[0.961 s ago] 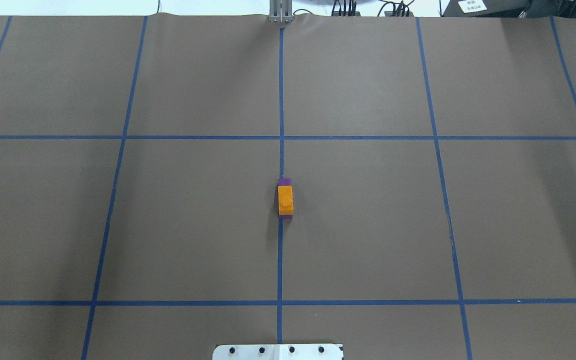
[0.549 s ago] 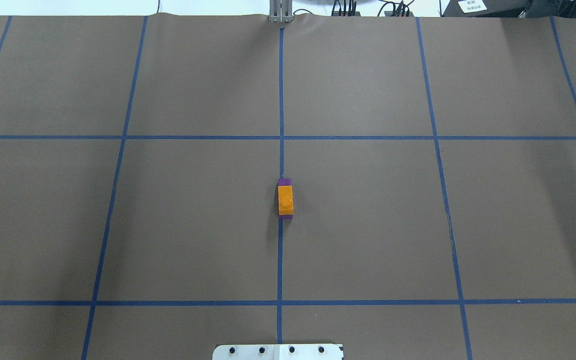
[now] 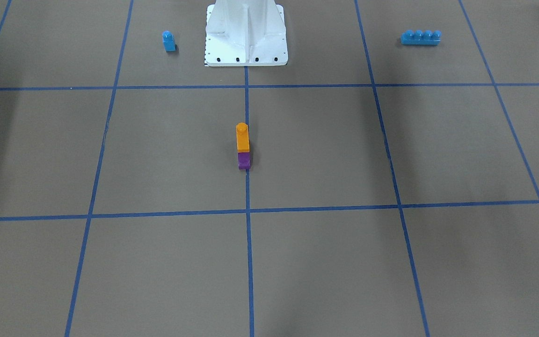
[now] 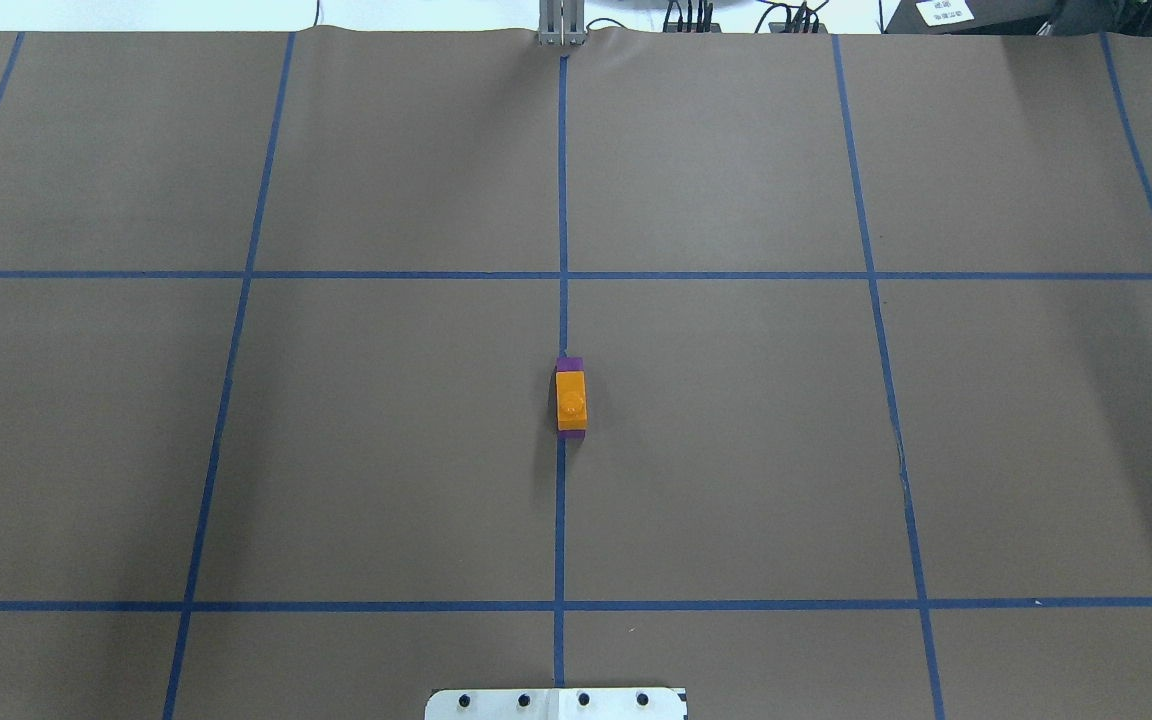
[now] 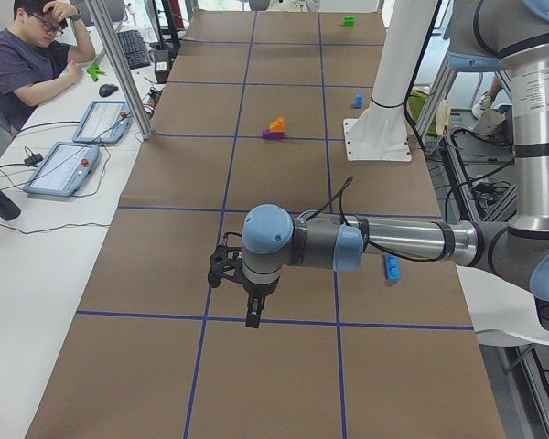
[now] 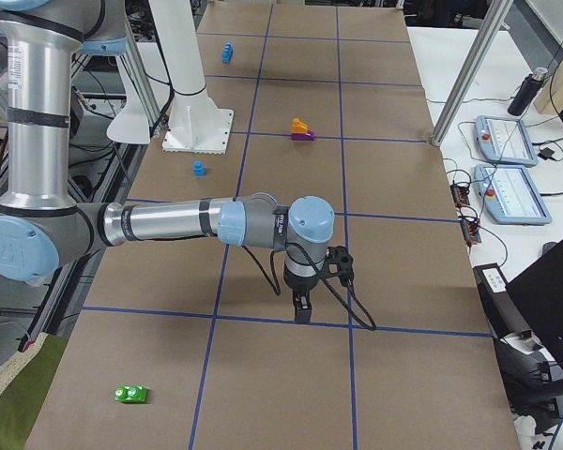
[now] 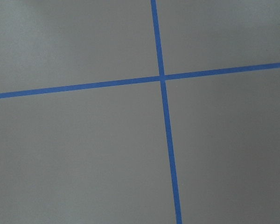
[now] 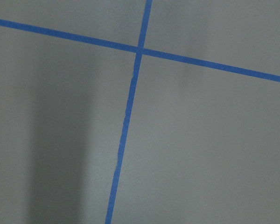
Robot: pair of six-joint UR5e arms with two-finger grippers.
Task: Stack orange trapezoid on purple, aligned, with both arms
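Your left gripper (image 5: 253,317) hangs pointing down over a tape crossing toward the left end of the table (image 4: 736,470). Your right gripper (image 6: 302,309) hangs the same way toward the right end. Each shows only in a side view, so you cannot tell whether the jaws are spread or pressed together. Both wrist cameras see nothing but brown paper and blue tape, with no block under either one. Further out, the orange trapezoid (image 4: 571,400) sits on top of the purple (image 3: 244,161) at the middle of the table, on the centre tape line and well apart from both grippers. In the front-facing view the orange's sides run about flush with the purple's, and its stud points up. From overhead a sliver of purple shows at the far and near ends, which may only be the wider sloped base. The stack looks made, so your step is to confirm it and leave it alone. Compare both views for a twist or a raised edge before calling it done, and keep both arms out where they are. If you must correct it, steady the purple with one gripper and press the orange straight down with the other. The blue single-stud block (image 3: 169,41) and the long blue brick (image 3: 420,37) lie far off, on either side of the robot's white base (image 3: 246,28).
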